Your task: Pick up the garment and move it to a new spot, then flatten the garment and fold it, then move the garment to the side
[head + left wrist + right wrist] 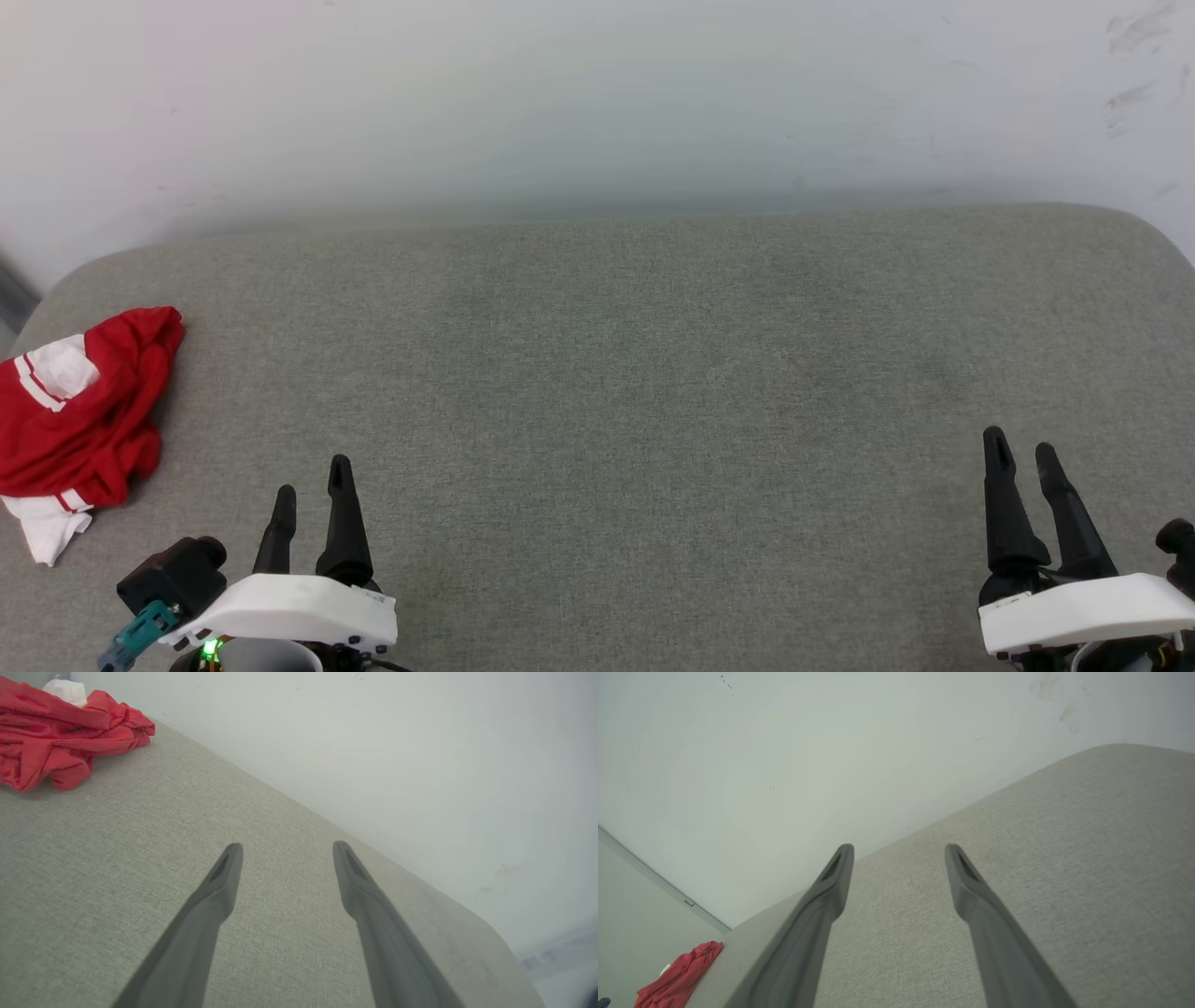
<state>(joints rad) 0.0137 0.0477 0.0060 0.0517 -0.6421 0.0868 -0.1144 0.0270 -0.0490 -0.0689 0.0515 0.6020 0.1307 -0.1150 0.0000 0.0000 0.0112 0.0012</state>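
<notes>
Your grey worktop [653, 373] has the crumpled garment [84, 411] lying left of your left hand [313, 478], not touching it. Your left hand and right hand [1019, 442] are spread apart and empty.

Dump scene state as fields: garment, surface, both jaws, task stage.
garment: red with white parts, crumpled heap at left edge of surface
surface: grey fabric, set against pale wall
left gripper: jaws open, empty, beside garment, not touching it
right gripper: jaws open, empty, over far right of surface
task stage: garment not yet picked up
</notes>
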